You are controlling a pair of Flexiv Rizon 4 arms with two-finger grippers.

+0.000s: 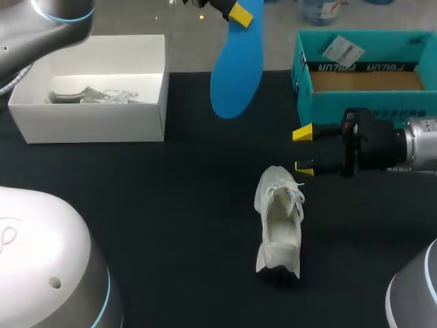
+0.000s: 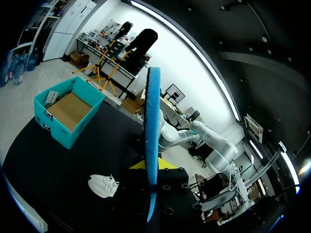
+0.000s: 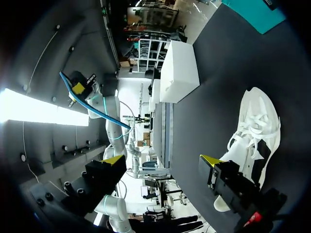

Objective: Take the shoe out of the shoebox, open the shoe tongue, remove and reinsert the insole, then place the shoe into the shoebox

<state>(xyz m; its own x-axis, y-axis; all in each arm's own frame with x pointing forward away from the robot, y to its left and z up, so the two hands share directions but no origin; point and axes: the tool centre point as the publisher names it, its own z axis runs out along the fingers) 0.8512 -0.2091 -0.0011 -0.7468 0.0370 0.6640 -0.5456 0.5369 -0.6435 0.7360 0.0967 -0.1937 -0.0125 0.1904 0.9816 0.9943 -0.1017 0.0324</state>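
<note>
Black table [image 1: 171,205]; left fingers [image 1: 240,14], partly cut off, grip insole [image 1: 235,75], right fingers [image 1: 302,133] spread apart

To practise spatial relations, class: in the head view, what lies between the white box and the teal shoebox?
The blue insole, hanging from the left claw over the black table, seen in the head view.

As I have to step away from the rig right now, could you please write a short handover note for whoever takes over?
Left gripper: jaws shut on the blue insole, held up above the table.
Right gripper: jaws open, empty, beside the white shoe, not touching it.
The white shoe lies on the table, outside the teal shoebox.
Done: shoe out, insole removed.
Left: reinsert the insole, put the shoe into the shoebox.
</note>
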